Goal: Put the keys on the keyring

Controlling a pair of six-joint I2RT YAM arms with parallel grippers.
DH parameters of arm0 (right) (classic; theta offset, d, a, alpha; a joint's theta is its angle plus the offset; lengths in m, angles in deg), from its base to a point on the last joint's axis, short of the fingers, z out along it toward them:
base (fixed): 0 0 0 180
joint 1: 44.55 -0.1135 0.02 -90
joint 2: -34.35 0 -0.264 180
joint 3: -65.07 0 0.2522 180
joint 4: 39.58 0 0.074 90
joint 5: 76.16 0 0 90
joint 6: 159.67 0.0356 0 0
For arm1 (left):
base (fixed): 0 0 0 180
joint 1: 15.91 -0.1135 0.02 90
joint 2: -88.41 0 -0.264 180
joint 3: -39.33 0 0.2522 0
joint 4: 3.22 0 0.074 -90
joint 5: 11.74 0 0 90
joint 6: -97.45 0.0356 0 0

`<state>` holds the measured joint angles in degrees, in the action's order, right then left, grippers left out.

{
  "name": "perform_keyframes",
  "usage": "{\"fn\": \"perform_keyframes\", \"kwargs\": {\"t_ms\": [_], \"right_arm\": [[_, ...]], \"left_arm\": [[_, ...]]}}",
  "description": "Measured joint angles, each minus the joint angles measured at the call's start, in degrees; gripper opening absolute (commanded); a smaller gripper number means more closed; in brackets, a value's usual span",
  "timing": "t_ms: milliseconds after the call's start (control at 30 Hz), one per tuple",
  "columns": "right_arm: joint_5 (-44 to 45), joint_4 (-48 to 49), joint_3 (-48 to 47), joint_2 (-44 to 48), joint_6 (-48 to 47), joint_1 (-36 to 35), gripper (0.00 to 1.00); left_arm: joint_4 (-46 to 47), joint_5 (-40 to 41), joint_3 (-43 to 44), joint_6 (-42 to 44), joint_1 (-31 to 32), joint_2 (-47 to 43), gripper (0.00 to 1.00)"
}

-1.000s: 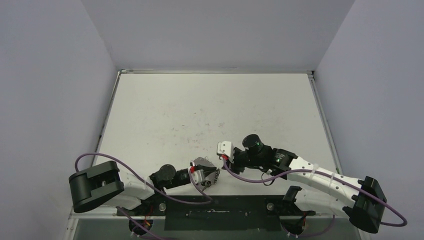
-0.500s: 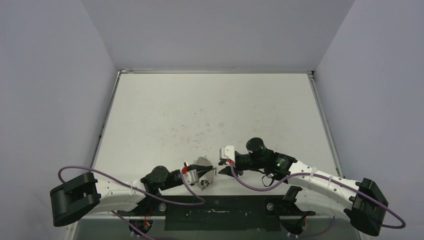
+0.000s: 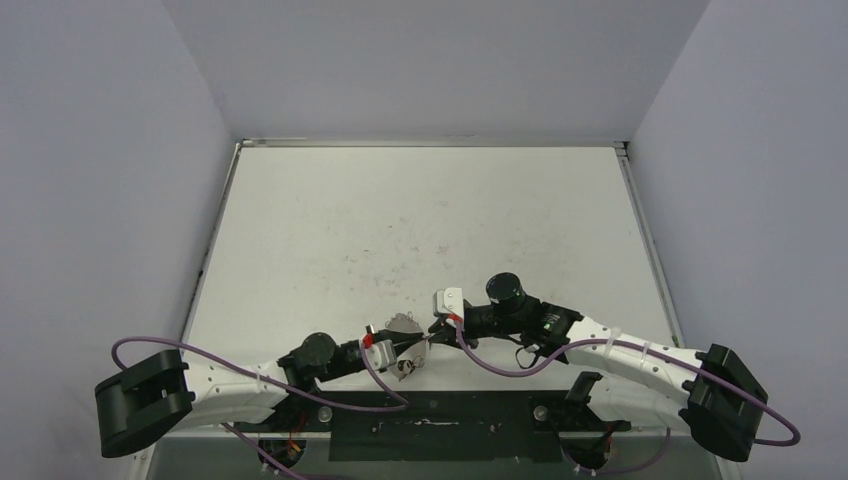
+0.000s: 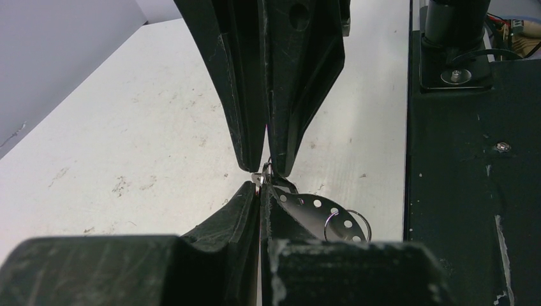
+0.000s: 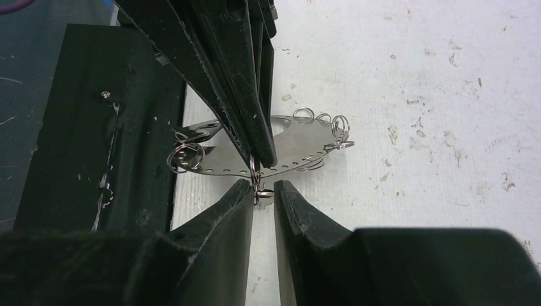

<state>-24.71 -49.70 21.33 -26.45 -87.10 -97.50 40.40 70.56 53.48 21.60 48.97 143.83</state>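
The keyring [image 5: 295,141] is a flat silvery oval with holes along its rim and several tiny silver rings; it lies low over the table's near edge. My left gripper [image 4: 260,189] is shut on its rim, and it enters the right wrist view from above [image 5: 254,150]. My right gripper [image 5: 263,191] meets it tip to tip, its fingers narrowly apart and closing on a small silver ring at the keyring's edge. In the left wrist view the keyring [image 4: 319,213] looks dark, and a thin silver loop [image 4: 284,185] lies by the fingertips. Both grippers, left [image 3: 412,345] and right [image 3: 433,328], show in the top view.
The white table [image 3: 420,220] is scuffed and walled at the back and sides. A black mounting strip [image 3: 430,425] runs along the near edge, just beside the keyring, and shows in both wrist views [image 4: 472,159] [image 5: 83,127].
The left arm has swung its elbow out to the left. My right gripper has moved left until its tips meet the left gripper's tips at the keyring.
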Motion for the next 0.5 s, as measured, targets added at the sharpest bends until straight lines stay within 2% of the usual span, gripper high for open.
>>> {"fn": "perform_keyframes", "kwargs": {"t_ms": [200,500], "right_arm": [[-0.26,0.24,0.0,0.0,0.07,-0.02,0.0],[-0.33,0.04,-0.11,-0.9,-0.04,-0.02,0.0]], "left_arm": [[-0.5,0.2,0.0,0.0,0.0,-0.39,0.0],[-1.79,0.44,-0.02,-0.13,0.0,-0.79,0.01]]}}
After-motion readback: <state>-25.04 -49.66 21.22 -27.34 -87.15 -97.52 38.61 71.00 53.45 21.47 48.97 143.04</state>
